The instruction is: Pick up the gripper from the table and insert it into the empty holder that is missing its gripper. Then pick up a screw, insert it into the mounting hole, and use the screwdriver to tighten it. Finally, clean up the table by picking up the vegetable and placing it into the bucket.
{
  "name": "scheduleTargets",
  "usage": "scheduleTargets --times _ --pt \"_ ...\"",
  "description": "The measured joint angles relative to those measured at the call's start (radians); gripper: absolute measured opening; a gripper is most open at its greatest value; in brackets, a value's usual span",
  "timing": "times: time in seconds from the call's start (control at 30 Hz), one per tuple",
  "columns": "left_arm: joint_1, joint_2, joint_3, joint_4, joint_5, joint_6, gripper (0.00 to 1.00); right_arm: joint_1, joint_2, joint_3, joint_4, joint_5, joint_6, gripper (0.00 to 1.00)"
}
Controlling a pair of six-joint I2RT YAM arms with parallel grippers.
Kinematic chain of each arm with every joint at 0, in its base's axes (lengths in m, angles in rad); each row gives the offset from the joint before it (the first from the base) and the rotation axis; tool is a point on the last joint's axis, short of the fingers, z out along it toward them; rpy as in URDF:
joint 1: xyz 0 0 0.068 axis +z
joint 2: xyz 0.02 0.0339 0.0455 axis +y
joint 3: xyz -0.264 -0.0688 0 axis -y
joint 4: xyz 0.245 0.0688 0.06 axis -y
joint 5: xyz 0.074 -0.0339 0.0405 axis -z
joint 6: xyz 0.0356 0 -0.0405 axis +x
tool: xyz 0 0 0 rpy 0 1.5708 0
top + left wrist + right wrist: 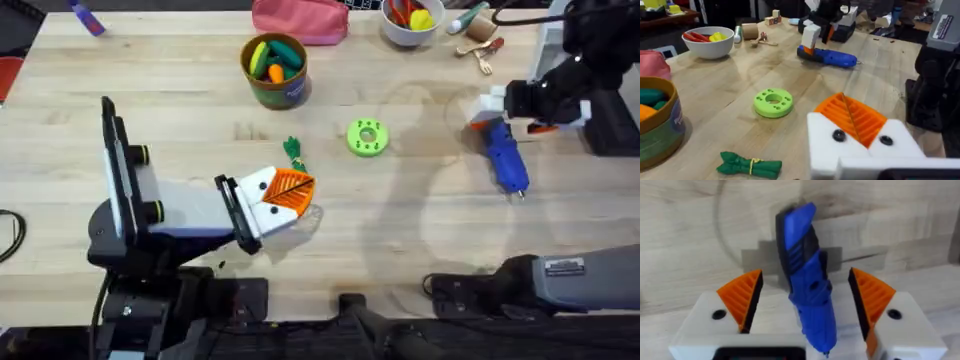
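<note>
The blue screwdriver [505,160] lies flat on the table at the right, its metal tip toward the front edge. My right gripper [497,112] hangs over its rear end, open. In the right wrist view the screwdriver [810,310] runs between the two orange pads [742,297] without touching either. My left gripper [298,190] rests low at centre-left, shut, its orange wedges pressed together [854,115]. Both of its white holders [825,145] carry a wedge and a dark screw head [838,135]. The dark green vegetable [292,150] lies just beyond it. The loose gripper is out of view.
The bucket [275,92] with toy food stands at the back centre-left. A lime-green disc [367,137] lies mid-table. A pink pouch [300,20], a white bowl [412,35] and small utensils [480,45] line the back edge. A black stand [610,120] sits far right.
</note>
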State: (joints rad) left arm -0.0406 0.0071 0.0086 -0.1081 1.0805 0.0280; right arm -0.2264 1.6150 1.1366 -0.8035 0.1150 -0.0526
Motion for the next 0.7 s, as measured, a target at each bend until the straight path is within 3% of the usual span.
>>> scheduleTargets --times 0.7 --pt "0.0 0.0 0.0 0.0 0.0 0.0 0.013 0.0 0.055 0.0 0.112 0.0 -0.072 0.991"
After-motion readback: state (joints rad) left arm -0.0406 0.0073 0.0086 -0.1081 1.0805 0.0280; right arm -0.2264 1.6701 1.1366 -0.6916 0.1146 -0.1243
